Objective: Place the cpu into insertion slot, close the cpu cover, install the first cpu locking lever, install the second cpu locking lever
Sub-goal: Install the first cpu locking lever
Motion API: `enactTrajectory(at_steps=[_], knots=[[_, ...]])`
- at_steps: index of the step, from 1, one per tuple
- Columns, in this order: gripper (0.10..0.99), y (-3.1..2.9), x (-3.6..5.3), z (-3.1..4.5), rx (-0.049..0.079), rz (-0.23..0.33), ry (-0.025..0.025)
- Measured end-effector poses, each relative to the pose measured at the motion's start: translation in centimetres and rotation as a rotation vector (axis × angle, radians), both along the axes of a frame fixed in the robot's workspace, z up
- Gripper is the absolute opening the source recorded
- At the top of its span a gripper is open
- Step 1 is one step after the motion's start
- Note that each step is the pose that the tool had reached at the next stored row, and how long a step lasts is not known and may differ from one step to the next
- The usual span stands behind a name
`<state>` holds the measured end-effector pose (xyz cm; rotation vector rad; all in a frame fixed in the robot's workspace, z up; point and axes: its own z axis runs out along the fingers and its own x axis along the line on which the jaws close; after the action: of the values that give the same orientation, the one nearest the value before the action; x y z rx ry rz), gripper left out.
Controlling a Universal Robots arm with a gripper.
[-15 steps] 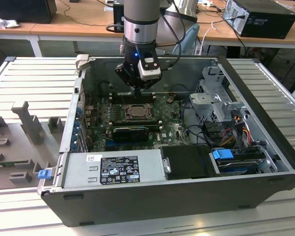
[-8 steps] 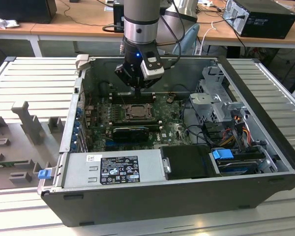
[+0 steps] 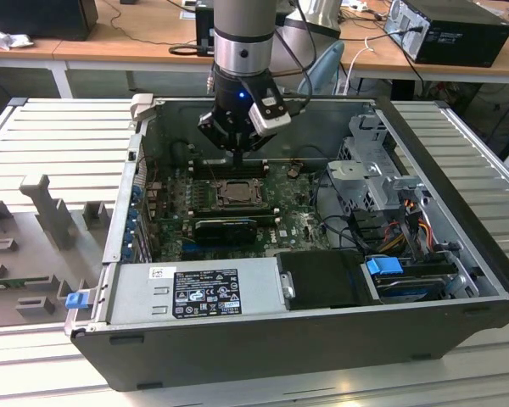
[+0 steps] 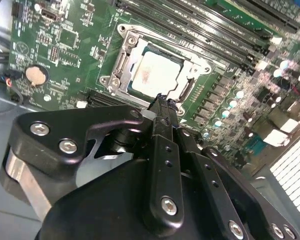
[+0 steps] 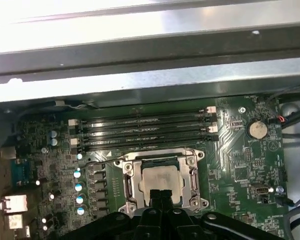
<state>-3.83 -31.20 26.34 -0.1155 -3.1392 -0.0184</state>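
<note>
Case [image 3: 263,339] lies open on the slatted bench [image 3: 59,136], across the middle of the exterior view, with the green board [image 3: 299,227] inside. Your hand [image 3: 237,158] hangs just above the slot [image 3: 215,197] at frame centre, fingers pressed together and pinching nothing. The cover [image 5: 194,176] looks down. The cpu [image 5: 162,176] sits in the slot and shows through the cutout, so count steps one and two done. One wire lever [image 5: 102,159] lies along the slot's edge; you cannot tell whether it is latched. Treat both levers as left.
</note>
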Motion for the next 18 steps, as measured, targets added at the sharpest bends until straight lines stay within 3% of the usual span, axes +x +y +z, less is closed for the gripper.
enactTrajectory(at_steps=[9, 18], knots=[[0.106, 0.00, 0.01, 0.00, 0.000, 0.168, 0.0001], [0.106, 0.00, -0.75, 0.00, 0.000, 0.179, -0.0003]])
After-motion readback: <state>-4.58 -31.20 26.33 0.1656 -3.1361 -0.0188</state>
